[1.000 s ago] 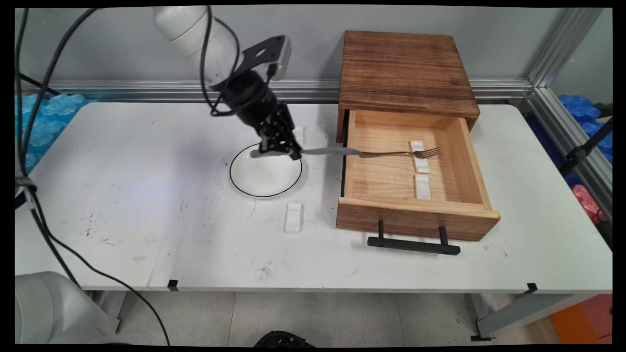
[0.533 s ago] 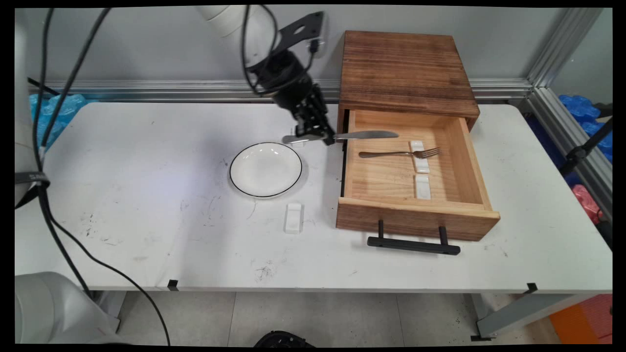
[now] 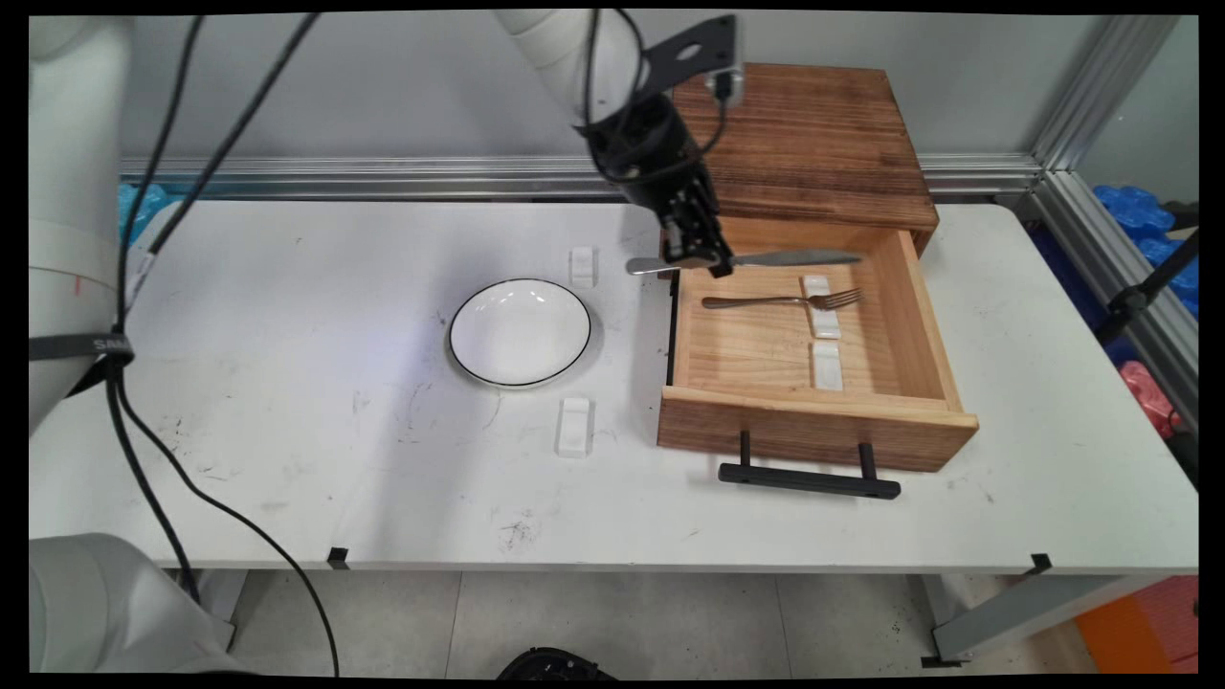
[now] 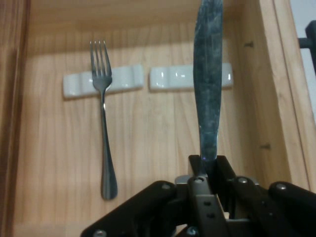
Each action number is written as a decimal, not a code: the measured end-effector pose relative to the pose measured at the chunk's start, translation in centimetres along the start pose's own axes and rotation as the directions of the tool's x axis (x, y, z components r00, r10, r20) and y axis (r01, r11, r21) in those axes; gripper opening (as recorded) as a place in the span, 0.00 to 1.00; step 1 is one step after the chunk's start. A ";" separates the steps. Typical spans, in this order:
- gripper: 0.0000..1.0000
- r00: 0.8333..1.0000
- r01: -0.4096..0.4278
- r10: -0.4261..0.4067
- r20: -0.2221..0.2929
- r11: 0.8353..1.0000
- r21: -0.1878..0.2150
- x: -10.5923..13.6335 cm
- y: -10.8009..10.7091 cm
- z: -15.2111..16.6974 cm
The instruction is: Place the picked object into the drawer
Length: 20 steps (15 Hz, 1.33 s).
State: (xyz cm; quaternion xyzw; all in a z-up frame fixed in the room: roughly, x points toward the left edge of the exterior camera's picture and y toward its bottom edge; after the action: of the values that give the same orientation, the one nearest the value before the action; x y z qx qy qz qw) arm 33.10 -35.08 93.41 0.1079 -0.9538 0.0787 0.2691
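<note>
White plate (image 3: 520, 332) with a black rim on the tabletop (image 3: 287, 383), left of centre. Two small white rests beside it: one just behind (image 3: 581, 266), one in front (image 3: 574, 426). Gripper (image 3: 701, 260) above the left wall of the open wooden drawer (image 3: 813, 421); fingers (image 4: 207, 165) pinched on a table knife (image 3: 766, 260) near its handle end. Knife held level, clear of the drawer floor, blade pointing right over the back of the drawer. Fork (image 3: 780, 301) lies in the drawer, tines on the rear white rest (image 3: 821, 306); the front rest (image 3: 827, 366) is bare. Black drawer handle (image 3: 809, 478) faces the near edge.
</note>
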 end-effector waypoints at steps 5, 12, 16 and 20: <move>0.00 0.999 -0.025 0.025 0.025 1.000 -0.004 2.2 -0.6 3.5; 0.00 0.998 -0.041 0.042 0.047 0.999 -0.014 5.1 -1.2 7.4; 0.00 0.998 -0.029 0.030 0.061 0.999 -0.021 5.8 -1.2 8.9; 0.00 0.997 -0.012 0.014 0.076 0.999 -0.033 5.7 -0.9 10.0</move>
State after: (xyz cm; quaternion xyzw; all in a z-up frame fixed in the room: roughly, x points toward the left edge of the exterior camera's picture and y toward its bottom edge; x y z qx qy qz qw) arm 23.61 -38.94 88.11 0.1002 -0.9652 0.0606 0.2339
